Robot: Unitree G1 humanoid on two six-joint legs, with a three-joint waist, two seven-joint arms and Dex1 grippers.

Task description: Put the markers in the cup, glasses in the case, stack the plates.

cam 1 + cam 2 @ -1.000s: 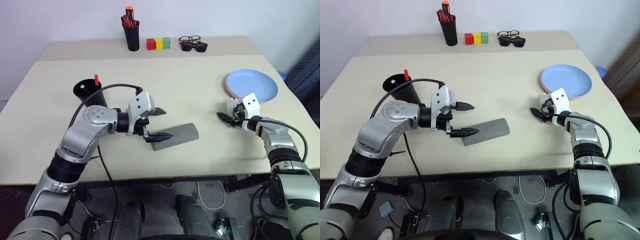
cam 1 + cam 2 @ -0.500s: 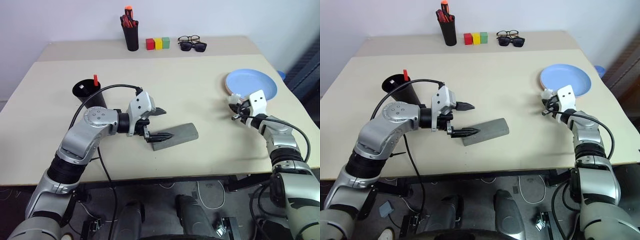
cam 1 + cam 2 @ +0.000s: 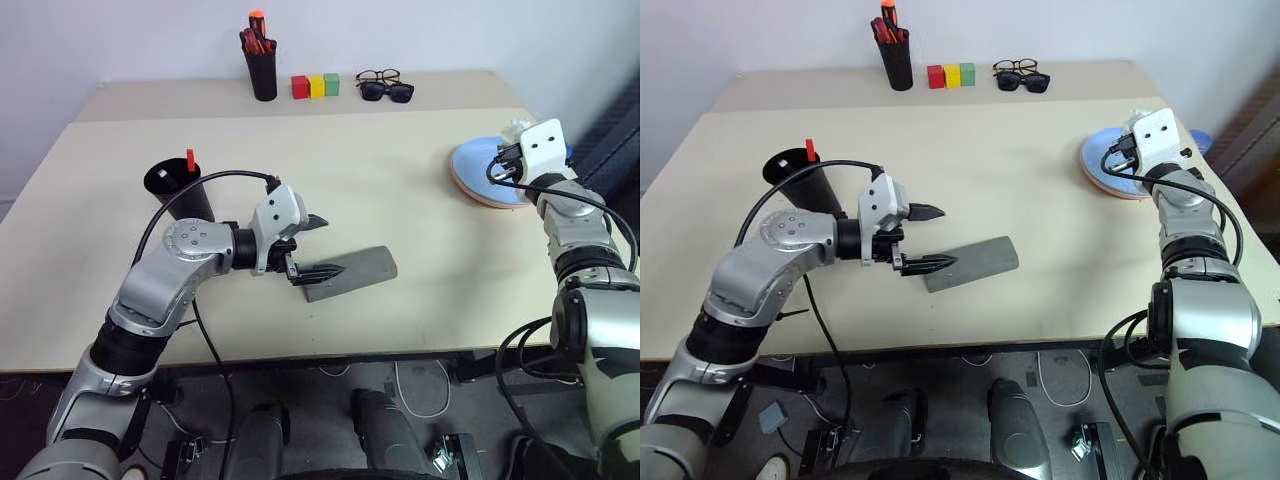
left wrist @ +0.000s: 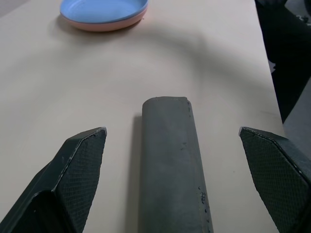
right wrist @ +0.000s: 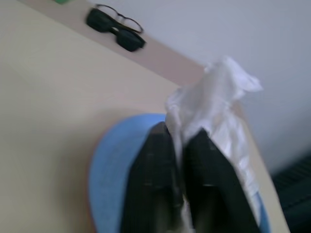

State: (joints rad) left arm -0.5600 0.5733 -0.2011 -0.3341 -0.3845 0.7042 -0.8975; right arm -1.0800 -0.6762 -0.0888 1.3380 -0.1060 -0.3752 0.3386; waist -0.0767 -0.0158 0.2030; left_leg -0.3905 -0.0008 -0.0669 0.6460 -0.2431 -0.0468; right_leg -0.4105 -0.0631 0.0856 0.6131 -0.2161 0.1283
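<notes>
Right end effector clenched on crumpled white tissue over plates | left end effector released, straddling case

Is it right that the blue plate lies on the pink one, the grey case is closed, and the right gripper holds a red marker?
Not quite. The right gripper holds a crumpled white piece, not a red marker, as the right wrist view shows. The rest stands: the blue plate lies on the pink plate, and the case is closed.
</notes>
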